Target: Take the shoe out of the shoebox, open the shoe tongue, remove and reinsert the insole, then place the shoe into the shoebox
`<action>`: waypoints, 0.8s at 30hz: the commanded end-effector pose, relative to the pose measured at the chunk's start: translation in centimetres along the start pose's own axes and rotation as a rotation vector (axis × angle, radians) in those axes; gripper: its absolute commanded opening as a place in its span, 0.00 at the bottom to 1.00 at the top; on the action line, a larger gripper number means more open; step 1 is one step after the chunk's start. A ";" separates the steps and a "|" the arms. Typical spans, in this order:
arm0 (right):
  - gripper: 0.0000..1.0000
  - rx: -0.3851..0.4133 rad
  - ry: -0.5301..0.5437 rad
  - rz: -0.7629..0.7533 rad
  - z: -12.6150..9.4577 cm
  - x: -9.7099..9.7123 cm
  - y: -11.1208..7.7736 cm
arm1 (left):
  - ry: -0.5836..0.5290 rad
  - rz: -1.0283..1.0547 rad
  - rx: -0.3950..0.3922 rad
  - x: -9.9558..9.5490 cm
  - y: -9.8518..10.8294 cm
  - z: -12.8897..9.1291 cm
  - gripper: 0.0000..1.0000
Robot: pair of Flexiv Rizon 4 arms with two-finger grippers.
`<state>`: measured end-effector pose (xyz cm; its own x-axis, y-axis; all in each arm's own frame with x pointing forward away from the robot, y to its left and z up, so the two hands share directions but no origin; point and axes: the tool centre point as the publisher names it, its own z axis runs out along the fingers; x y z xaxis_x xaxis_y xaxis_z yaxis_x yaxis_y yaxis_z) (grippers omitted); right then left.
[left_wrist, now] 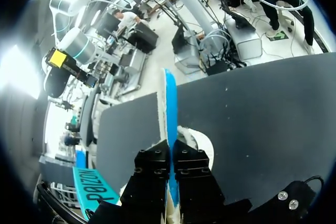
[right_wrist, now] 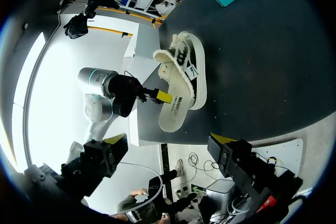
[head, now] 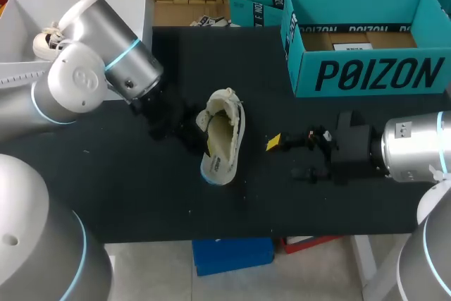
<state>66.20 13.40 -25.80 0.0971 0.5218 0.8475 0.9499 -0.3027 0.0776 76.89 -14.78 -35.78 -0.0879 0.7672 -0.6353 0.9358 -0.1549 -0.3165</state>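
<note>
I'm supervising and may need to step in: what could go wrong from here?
The left gripper pinches only a thin edge of the insole, so it may slip free. The right gripper is open, clear of the shoe, which stands on its sole; closing in might shove it instead of gripping it.

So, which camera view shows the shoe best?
The right wrist view: the whole shoe shows, laces and side. The head view shows its opening from above; the left wrist view only part of it, behind the insole and the left gripper.
</note>
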 end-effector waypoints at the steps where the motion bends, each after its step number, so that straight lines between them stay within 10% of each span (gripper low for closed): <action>1: 1.00 0.000 0.001 0.000 0.0 0.0 0.0 | -0.001 0.005 0.006 0.0 0.5 0.1 0.00; 24: 1.00 0.000 0.001 0.000 0.0 0.0 0.0 | -0.047 0.059 -0.092 -1.1 3.5 0.2 0.00</action>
<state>66.20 13.40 -25.80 0.0971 0.5218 0.8475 0.9499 -0.3027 0.0776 80.16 -16.00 -36.05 -0.0473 0.7288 -0.6831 0.9656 -0.1417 -0.2181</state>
